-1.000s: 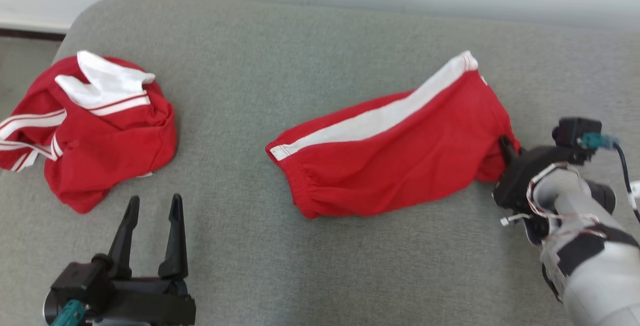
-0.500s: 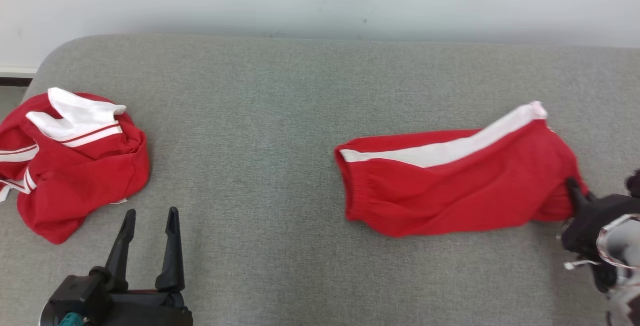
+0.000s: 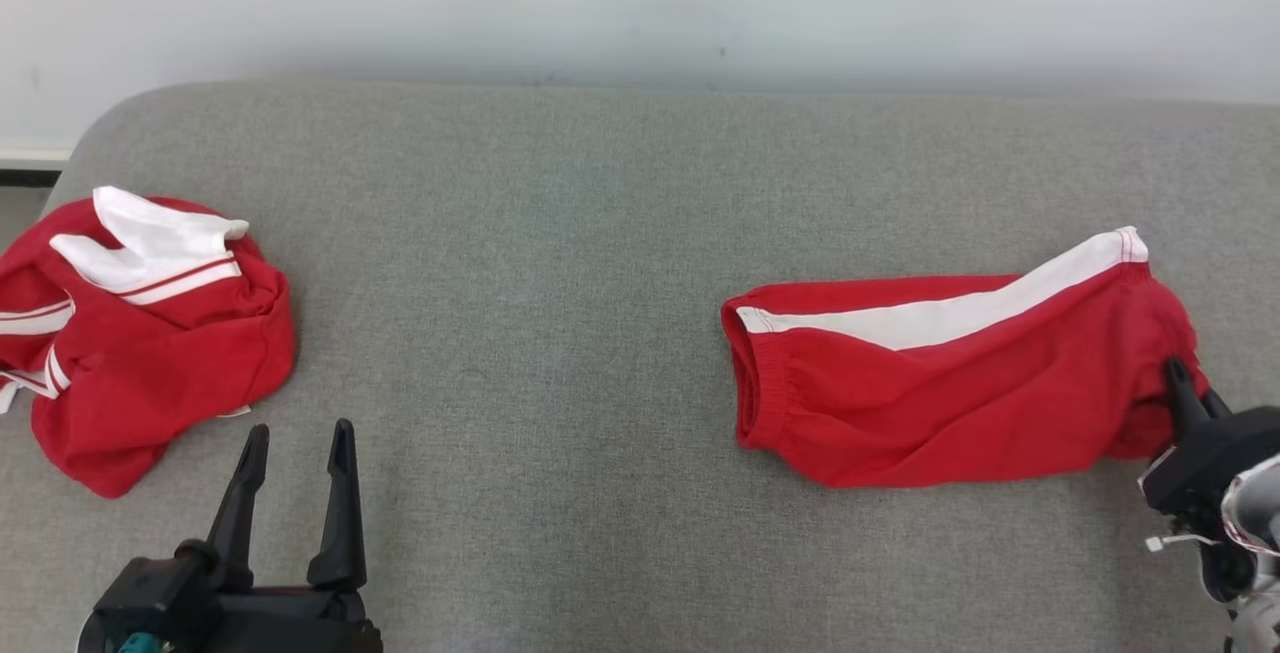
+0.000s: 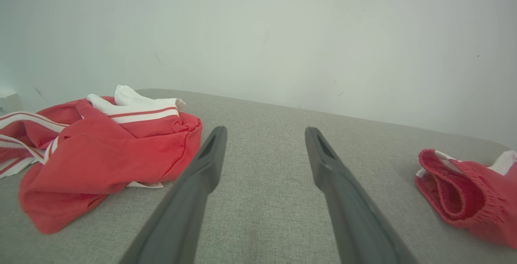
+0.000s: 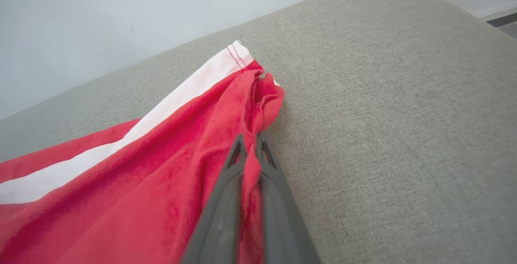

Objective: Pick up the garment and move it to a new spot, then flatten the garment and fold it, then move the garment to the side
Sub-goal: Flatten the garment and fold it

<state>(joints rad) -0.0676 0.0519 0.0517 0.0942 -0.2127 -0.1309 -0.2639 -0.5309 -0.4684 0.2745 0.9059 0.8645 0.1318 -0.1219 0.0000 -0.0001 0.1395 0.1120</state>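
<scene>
Garment [image 3: 950, 383], red with white side stripe, lies flat at right on grey cushion [image 3: 520, 233]. Right wrist view makes clear what head view blurs: right gripper [image 5: 250, 138] clamped tight on its bunched edge. Left gripper [image 3: 298, 433] spread wide, empty, near crumpled red heap [image 3: 150, 353].

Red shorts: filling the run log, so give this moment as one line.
right gripper: shut on red shorts | left gripper: open, empty | red top: bunched, far left | surface: grey cushion

My right gripper [image 5: 250, 138] is pinched tight on a fold of the red shorts [image 5: 133, 179], which lie on the grey cushion [image 5: 383, 114].
</scene>
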